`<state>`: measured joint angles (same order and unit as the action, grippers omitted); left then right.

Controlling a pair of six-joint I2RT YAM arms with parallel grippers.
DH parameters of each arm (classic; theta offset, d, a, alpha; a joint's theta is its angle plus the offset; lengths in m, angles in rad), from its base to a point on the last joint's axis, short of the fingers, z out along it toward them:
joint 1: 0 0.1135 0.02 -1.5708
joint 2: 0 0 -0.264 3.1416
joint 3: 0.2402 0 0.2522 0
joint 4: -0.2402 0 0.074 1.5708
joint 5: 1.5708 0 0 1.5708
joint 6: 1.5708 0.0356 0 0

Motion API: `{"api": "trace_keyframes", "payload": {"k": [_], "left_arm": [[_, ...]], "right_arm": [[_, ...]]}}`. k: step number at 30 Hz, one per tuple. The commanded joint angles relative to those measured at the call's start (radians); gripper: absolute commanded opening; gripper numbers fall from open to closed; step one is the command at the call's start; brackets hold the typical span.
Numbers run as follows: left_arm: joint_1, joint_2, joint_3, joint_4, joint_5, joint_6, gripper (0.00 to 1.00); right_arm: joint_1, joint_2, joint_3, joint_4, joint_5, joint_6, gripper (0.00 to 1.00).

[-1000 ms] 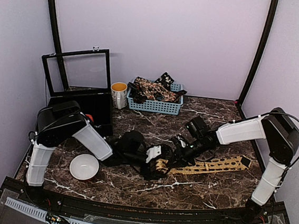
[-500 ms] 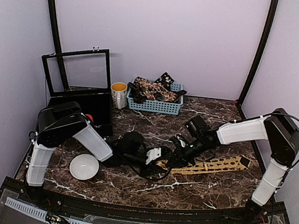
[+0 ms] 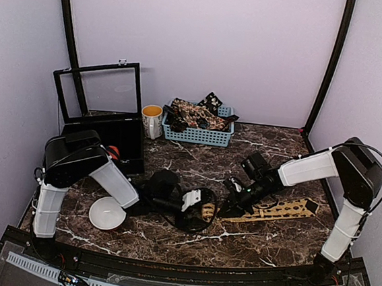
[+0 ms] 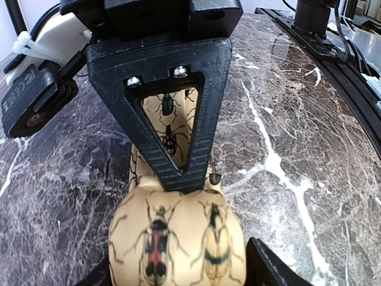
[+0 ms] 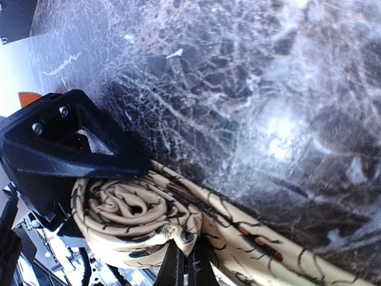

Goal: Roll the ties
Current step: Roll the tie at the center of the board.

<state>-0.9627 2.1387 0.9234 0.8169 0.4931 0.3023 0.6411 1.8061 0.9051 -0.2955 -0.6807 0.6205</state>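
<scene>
Mustard tie point(image 3: 276, 211) partly coiled near centre; long tail flat to the right. My right gripper point(image 5: 184, 262) is pinched shut on the coil's edge; left gripper point(image 4: 178, 271) straddles the coil, grip unclear. Dark ties point(image 3: 197, 113) in far basket point(image 3: 198, 137) not yet rolled.

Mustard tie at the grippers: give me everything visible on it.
The mustard tie is tan fabric printed with dark beetles, some marked red. One end is rolled into a loose spiral coil; the rest lies flat on the marble table. The right gripper pinches fabric beside the coil; the left gripper straddles it, contact unclear.
</scene>
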Motion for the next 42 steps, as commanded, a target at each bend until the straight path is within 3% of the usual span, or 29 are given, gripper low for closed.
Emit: {"api": "trace_keyframes", "payload": {"k": [1,6,11,13,17,22,27,30,37,42], "left_arm": [[-0.002,-0.023,-0.043,0.016,0.003,-0.057,0.71],[-0.003,-0.001,-0.047,0.126,-0.017,-0.129,0.75],[-0.006,0.045,-0.008,0.163,-0.029,-0.151,0.70],[-0.010,0.061,0.015,0.147,-0.033,-0.138,0.64],[-0.016,0.062,0.013,0.081,-0.055,-0.098,0.41],[-0.016,0.005,-0.036,-0.025,-0.092,-0.076,0.27],[-0.023,-0.019,-0.050,-0.112,-0.110,-0.074,0.25],[-0.032,-0.016,-0.033,-0.170,-0.127,-0.058,0.27],[-0.033,-0.010,-0.019,-0.196,-0.130,-0.056,0.28],[-0.033,-0.011,-0.024,-0.192,-0.130,-0.055,0.28]], "right_arm": [[-0.003,0.065,-0.020,-0.016,0.069,-0.038,0.00],[-0.004,0.078,-0.025,-0.023,0.077,-0.051,0.00],[-0.004,0.086,-0.024,-0.013,0.067,-0.053,0.00],[-0.004,0.088,-0.021,-0.007,0.061,-0.051,0.00],[-0.004,0.084,-0.008,-0.008,0.056,-0.043,0.00],[-0.004,0.024,0.037,-0.062,0.076,-0.045,0.05],[-0.004,-0.087,0.041,-0.025,0.012,0.017,0.30],[0.013,-0.103,0.031,0.067,-0.067,0.096,0.37],[0.091,-0.041,0.092,0.038,-0.077,0.080,0.39],[0.092,0.020,0.152,-0.081,0.015,0.027,0.32]]}}
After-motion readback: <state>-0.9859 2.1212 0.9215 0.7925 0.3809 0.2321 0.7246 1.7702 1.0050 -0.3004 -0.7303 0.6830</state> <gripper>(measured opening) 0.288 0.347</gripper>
